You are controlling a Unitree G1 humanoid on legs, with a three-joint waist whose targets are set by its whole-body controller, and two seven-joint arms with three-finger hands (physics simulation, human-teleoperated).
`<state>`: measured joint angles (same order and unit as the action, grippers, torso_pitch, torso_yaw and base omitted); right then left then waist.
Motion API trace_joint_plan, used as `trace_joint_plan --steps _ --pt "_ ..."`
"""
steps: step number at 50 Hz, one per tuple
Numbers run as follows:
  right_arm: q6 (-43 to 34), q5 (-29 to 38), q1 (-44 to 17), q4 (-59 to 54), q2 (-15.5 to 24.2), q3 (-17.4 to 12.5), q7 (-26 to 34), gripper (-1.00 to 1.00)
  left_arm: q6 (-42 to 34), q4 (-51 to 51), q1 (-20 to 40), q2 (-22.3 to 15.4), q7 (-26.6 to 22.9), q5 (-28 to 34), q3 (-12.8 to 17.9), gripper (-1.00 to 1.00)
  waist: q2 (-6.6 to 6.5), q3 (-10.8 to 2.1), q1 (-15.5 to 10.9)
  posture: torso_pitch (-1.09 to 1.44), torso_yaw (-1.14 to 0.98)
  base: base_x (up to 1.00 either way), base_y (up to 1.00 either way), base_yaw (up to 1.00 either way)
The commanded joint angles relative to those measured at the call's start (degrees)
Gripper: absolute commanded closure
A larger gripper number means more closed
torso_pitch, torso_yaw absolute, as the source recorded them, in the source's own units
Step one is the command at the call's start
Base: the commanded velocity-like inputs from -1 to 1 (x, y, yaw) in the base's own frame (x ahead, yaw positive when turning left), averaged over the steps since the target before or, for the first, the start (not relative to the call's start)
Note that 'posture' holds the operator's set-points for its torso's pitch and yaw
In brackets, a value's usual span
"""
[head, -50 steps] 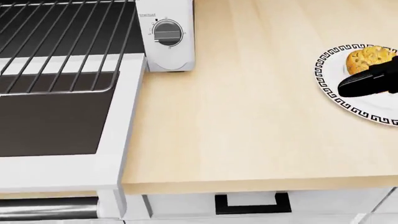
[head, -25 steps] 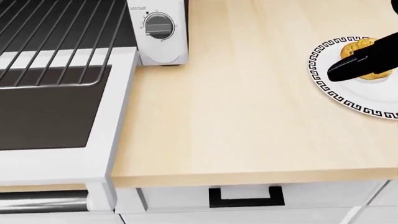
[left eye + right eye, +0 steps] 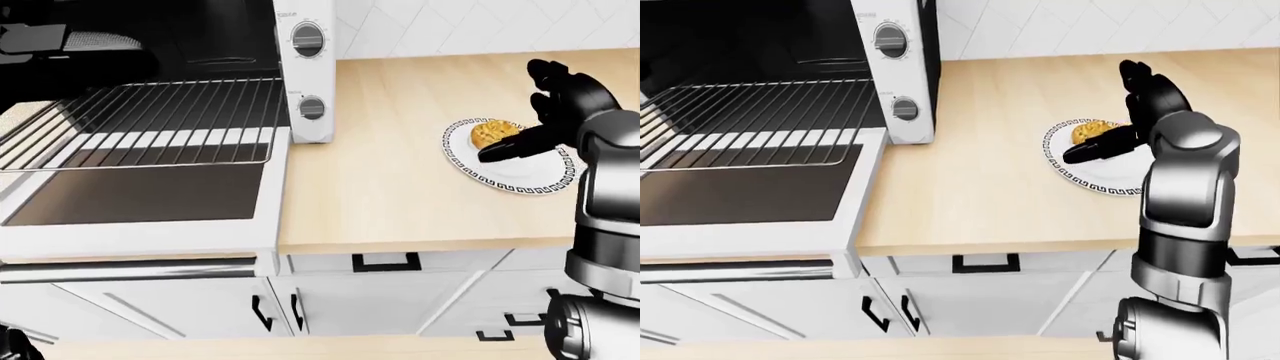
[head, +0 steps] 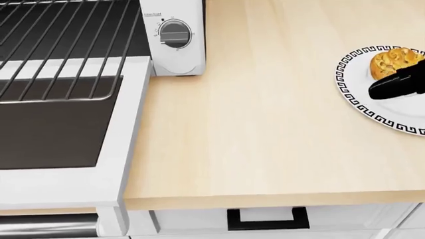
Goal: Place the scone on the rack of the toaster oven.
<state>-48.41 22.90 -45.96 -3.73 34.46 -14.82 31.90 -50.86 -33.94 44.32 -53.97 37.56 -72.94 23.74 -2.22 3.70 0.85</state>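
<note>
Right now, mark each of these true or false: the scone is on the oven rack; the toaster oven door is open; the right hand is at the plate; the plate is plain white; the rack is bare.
1. The scone is on the oven rack. False: it lies on the plate on the counter.
2. The toaster oven door is open. True.
3. The right hand is at the plate. True: one black finger lies across the scone.
4. The plate is plain white. False: it has a black patterned rim.
5. The rack is bare. True.
</note>
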Motion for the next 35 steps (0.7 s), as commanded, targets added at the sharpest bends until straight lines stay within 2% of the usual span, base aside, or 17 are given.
trace_joint_plan --steps 1,4,12,17,23,35 --pt "1.0 -3.1 -2.5 0.4 -0.3 -3.3 -2.2 -1.0 1.6 -0.3 1.1 -0.9 0.1 0.3 1.2 -1.0 0.11 -1.43 0.0 0.0 0.0 0.0 0.0 0.0" --pt "2.2 -6.2 -2.6 -2.3 0.6 -3.3 -4.8 -1.0 1.7 -0.6 0.4 -0.7 0.0 0.5 1.4 -1.0 0.15 -1.37 0.0 0.0 0.0 0.0 0.0 0.0" --pt "4.2 -10.7 -4.8 -8.3 1.5 -1.1 -8.4 -1.0 1.9 -1.0 -0.4 -0.4 -0.3 0.9 1.7 -1.0 0.07 -1.36 0.1 0.0 0.0 0.0 0.0 0.0" --pt "6.1 -10.7 -6.5 -12.1 1.6 0.5 -9.4 -1.0 1.8 -1.1 -0.4 -0.1 -0.2 1.0 1.4 -1.0 0.07 -1.31 0.1 0.0 0.0 0.0 0.0 0.0" --pt "8.9 -10.5 -7.4 -17.5 2.6 0.3 -10.1 -1.0 1.6 -0.6 0.4 -0.1 -0.3 1.1 1.0 -1.0 0.1 -1.34 -0.1 0.0 0.0 0.0 0.0 0.0" --pt "14.5 -7.8 -15.2 -31.0 3.4 3.2 -11.3 -1.0 1.4 -0.9 0.2 0.4 -0.6 1.6 1.2 -1.0 -0.22 -1.45 0.1 0.0 0.0 0.0 0.0 0.0"
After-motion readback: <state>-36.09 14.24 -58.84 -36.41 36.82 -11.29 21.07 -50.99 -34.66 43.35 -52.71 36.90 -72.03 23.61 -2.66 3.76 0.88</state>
